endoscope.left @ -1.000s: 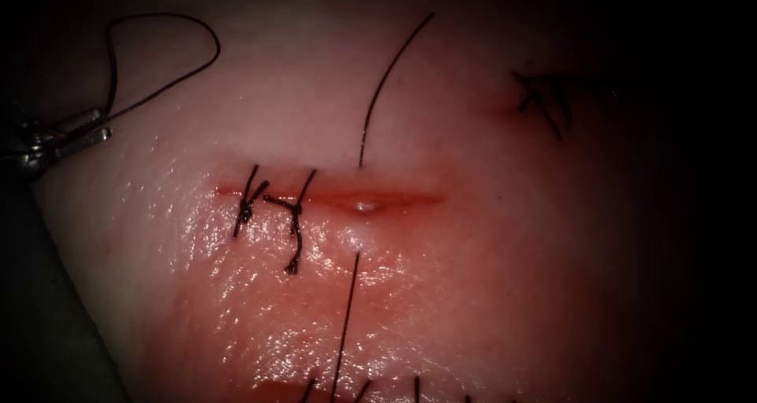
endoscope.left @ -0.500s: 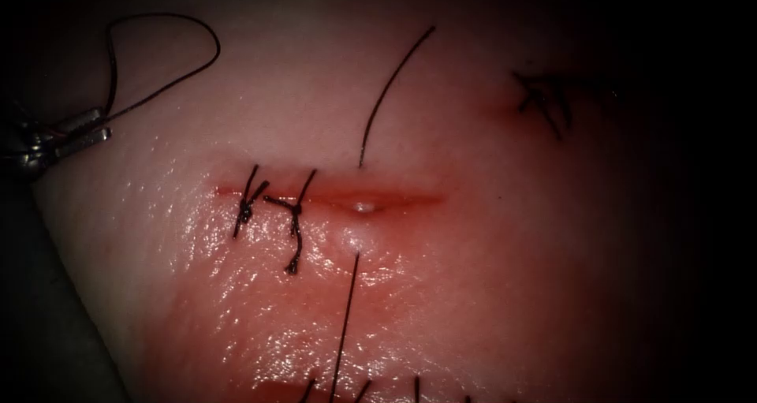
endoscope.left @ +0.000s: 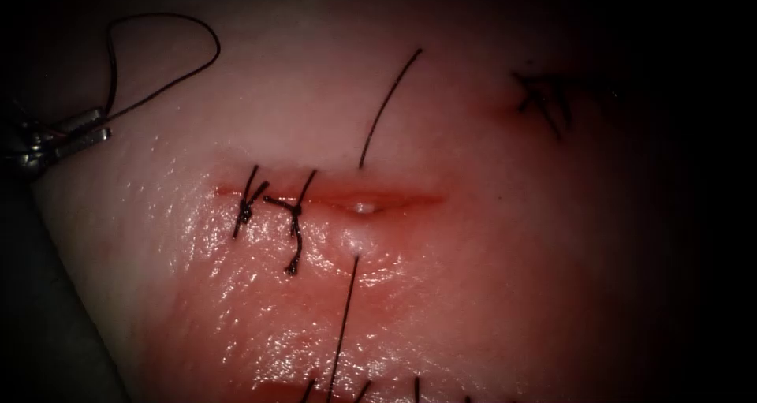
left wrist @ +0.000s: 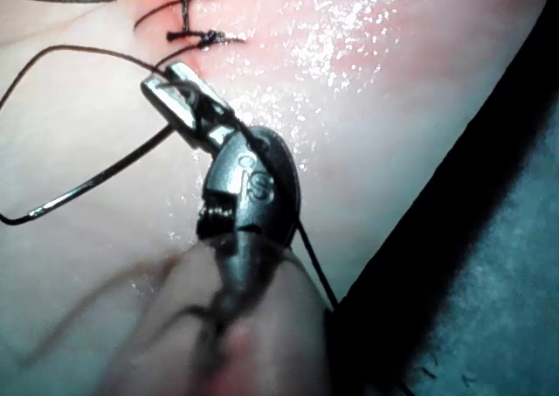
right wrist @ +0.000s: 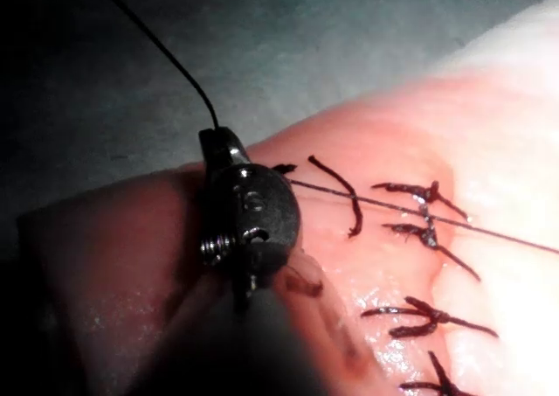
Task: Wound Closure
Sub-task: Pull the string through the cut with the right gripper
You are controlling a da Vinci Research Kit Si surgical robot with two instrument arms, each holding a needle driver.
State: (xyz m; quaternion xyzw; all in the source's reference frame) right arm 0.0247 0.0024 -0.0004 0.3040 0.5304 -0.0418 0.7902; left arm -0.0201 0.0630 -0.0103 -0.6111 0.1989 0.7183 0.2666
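Endoscope view: thread tail (endoscope.left: 386,107) above the cut (endoscope.left: 394,199) is noted as shorter than 1 s ago, its free end lower and nearer the cut. From this it is judged that thread is being drawn through the tissue (endoscope.left: 489,292) at the third bite, about mid-cut. A second run of thread is seen leaving the tissue below the cut and passing out at the lower edge. 2 knotted stitches (endoscope.left: 272,210) are recorded at the cut's left end. The left tool (endoscope.left: 98,128) is logged well left of the cut and unmoved, with a dark loop (endoscope.left: 177,28) rising from its jaws.

Left wrist view: the left tool (left wrist: 170,81) is seen with its jaws closed on the thread (left wrist: 79,53). A curved strand with a glint (left wrist: 52,206) hangs from the same jaws. It may be the needle, but this cannot be told for certain, and no needle is seen in the tissue.

Right wrist view: the right tool (right wrist: 216,138) is seen with its jaws apparently closed on thread (right wrist: 166,51), which runs up and away from the tip. A further strand is stretched past finished stitches (right wrist: 419,230).
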